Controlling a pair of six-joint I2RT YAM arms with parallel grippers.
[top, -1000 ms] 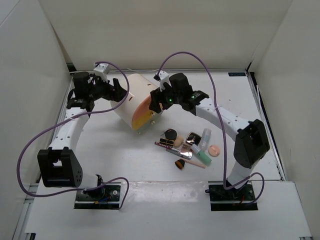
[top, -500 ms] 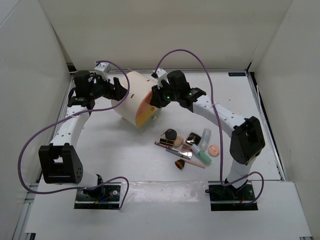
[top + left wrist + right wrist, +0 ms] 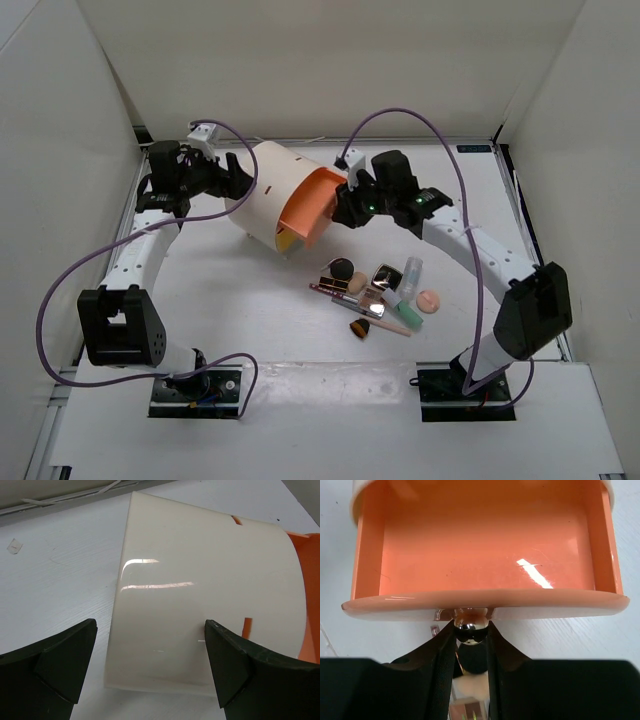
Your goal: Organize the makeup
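The makeup lies in a heap on the table: a black round compact (image 3: 341,267), a square rose-gold compact (image 3: 387,275), a peach sponge (image 3: 429,301), a mint tube (image 3: 403,312), a thin pink pencil (image 3: 335,292) and a brush (image 3: 360,328). The cream cylinder (image 3: 268,193) lies on its side with its orange drawer (image 3: 310,204) pulled out and empty (image 3: 485,545). My right gripper (image 3: 345,207) is shut on the drawer's metal knob (image 3: 471,625). My left gripper (image 3: 150,672) is open, its jaws either side of the cylinder's back end (image 3: 200,610).
White walls enclose the table on three sides. The makeup heap sits just below the open drawer, between the two arms' reach. The black compact and a sponge show behind the right fingers (image 3: 472,680).
My right gripper has pulled the orange drawer out of the cylinder toward the right. The left gripper has stayed at the cylinder's back end.
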